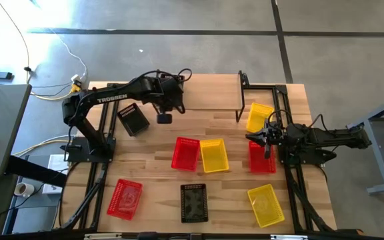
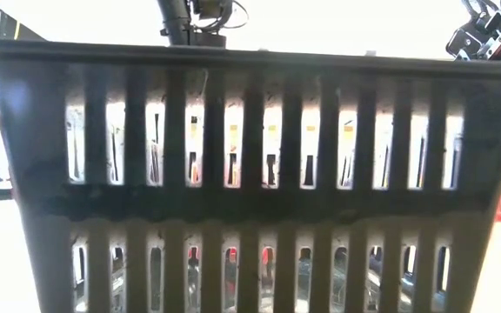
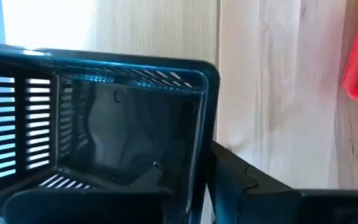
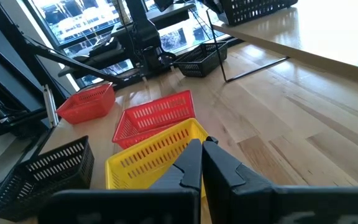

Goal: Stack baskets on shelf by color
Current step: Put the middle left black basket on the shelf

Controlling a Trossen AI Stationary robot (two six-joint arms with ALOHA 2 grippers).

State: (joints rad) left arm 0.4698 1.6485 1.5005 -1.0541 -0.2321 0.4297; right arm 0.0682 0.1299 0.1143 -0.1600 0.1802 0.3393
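The left gripper (image 1: 164, 107) seems clamped on a black basket (image 3: 104, 124) over the shelf (image 1: 209, 100); the right gripper (image 1: 262, 137), fingers together, hovers between yellow and red baskets.

I see a light wooden-plank tabletop (image 1: 212, 127) carrying a low wooden-topped shelf on black legs (image 1: 222, 93) at 12 o'clock. Directly on the planks: a red mesh basket (image 1: 185, 153) touching a yellow mesh basket (image 1: 214, 155) at centre, a black basket (image 1: 194, 203) at 6, another red (image 1: 125, 199) at 7, another yellow (image 1: 266, 205) at 5.
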